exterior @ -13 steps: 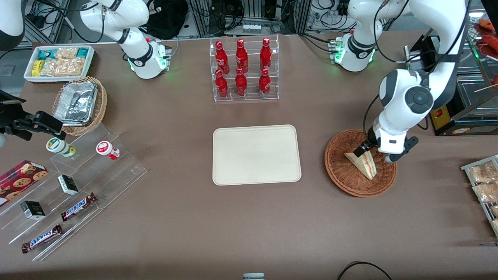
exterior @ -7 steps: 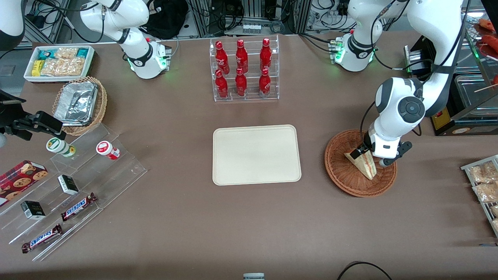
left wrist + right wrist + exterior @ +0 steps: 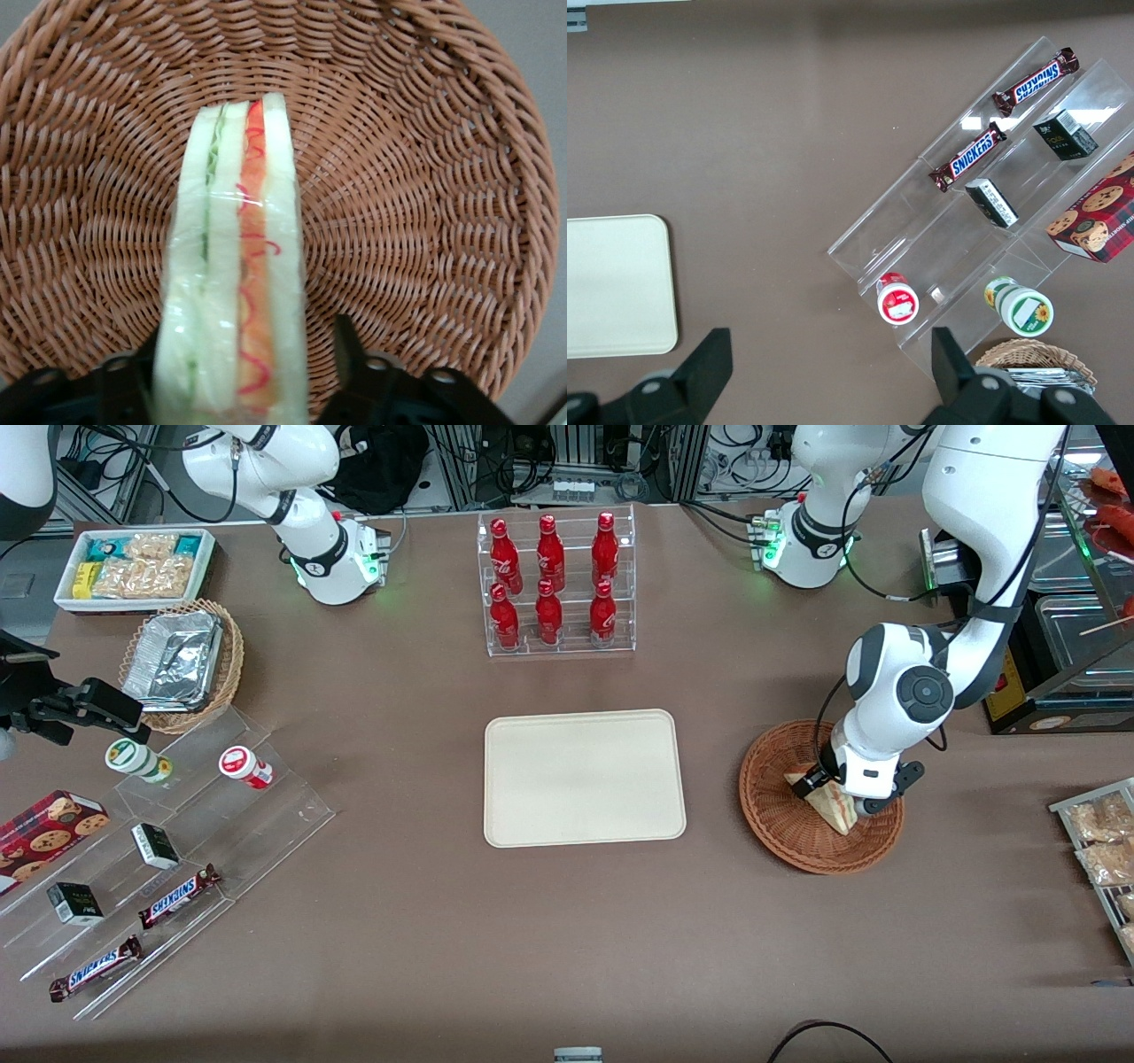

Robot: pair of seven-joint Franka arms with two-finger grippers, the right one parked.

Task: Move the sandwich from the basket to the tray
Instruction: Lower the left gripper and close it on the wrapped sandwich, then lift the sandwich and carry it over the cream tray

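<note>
The gripper (image 3: 828,790) of the left arm is low inside the basket (image 3: 780,828), with its two fingers (image 3: 353,345) spread apart, one on each broad face of the sandwich (image 3: 835,808). In the wrist view the sandwich (image 3: 235,283) stands on edge between the fingers, its layered side facing the camera: pale bread on both outer faces, a green layer beside one slice and a red-orange layer beside the other, all under clear wrap with red print. One finger shows as a dark tip just beside the red-filled side of the sandwich; the finger on the green-filled side shows in the same way. Whether the pads already press on the bread cannot be told; the fingers look parted and astride the wedge rather than clamped. The woven wall of the basket (image 3: 425,177) rings the fingers all round, and the sandwich runs from between them across the basket's middle. In the front view the wedge's pointed end sticks out from under the fingers toward the camera. The tray (image 3: 585,778) lies flat on the brown surface (image 3: 567,939), well apart from the fingers, toward the parked arm's end of the table, with a strip of bare surface between it and the basket.
</note>
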